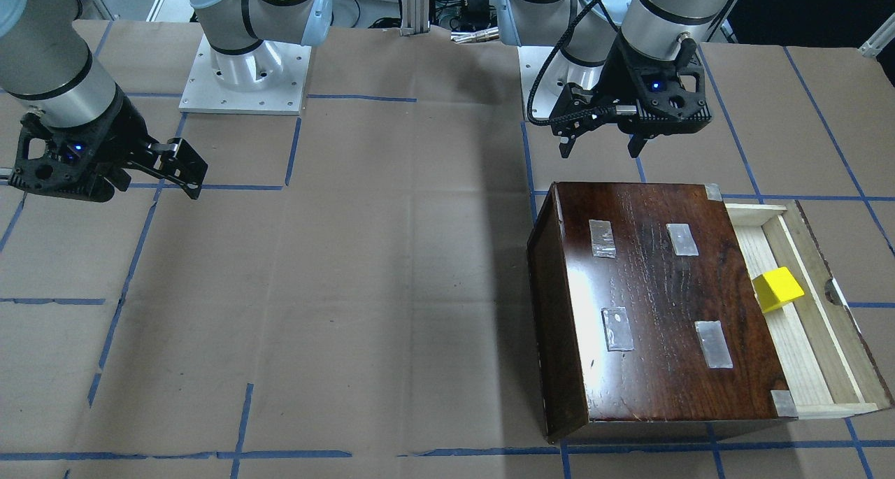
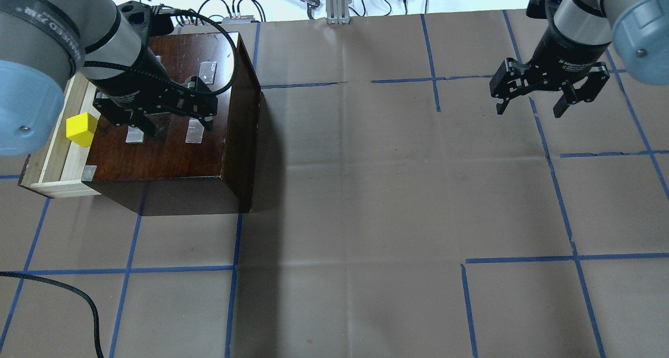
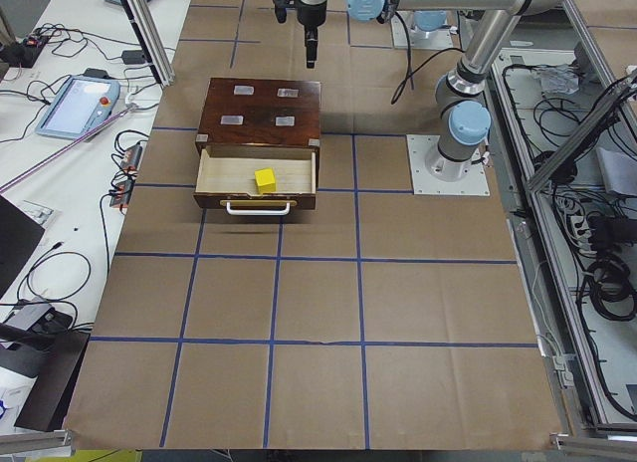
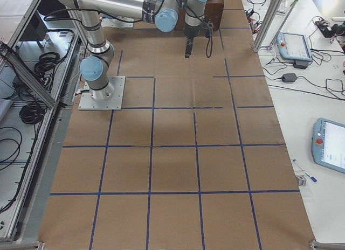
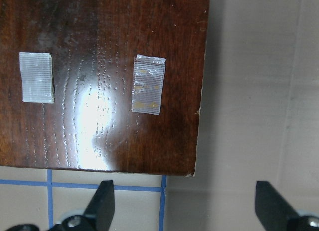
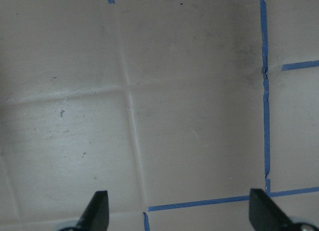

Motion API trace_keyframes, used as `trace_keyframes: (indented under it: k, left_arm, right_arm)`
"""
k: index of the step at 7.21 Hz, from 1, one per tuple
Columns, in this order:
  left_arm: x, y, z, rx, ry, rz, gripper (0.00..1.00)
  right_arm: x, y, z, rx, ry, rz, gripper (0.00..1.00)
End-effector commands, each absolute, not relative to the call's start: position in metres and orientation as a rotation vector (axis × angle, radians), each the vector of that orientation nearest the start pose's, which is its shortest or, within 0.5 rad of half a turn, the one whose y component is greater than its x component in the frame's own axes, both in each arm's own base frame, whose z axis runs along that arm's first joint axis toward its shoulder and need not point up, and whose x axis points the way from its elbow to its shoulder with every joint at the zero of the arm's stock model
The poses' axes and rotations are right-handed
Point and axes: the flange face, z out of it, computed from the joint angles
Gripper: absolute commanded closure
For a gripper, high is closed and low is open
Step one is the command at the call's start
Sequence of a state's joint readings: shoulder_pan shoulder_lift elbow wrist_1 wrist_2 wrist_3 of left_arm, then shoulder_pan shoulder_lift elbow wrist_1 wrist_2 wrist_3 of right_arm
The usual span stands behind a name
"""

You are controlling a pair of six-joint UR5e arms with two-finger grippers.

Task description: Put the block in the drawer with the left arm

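Worktop (image 2: 366, 191) covered in brown paper, gridded with blue tape lines (image 2: 128, 270). On it: dark wooden cabinet (image 1: 657, 311) on the robot's left side, drawer (image 1: 804, 353) pulled out; two metal base plates (image 1: 280, 94) under the arms. Loose black cable (image 2: 52, 281) hanging above it.

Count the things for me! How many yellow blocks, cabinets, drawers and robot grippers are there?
Yellow block: 1
Cabinet: 1
Drawer: 1
Grippers: 2, the left gripper and the right gripper
Total: 5
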State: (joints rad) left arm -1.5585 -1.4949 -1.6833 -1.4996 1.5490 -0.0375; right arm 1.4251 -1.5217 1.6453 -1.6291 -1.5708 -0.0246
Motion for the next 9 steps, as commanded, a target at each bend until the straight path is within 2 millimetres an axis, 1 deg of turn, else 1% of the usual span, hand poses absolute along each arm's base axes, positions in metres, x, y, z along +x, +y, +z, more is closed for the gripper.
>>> trace_keyframes:
  k: [1, 9]
  left_arm:
    - [-0.1298, -0.4624, 0.477, -0.065, 3.162, -0.058, 0.02]
    - [-0.1296, -0.4632, 0.4868, -0.057, 3.16, -0.08, 0.02]
  right_arm:
    - [0.0589, -0.517, 0.4324, 0.19, 3.129, 0.103, 0.0]
    - [0.0589, -0.517, 0.4324, 0.19, 3.129, 0.103, 0.0]
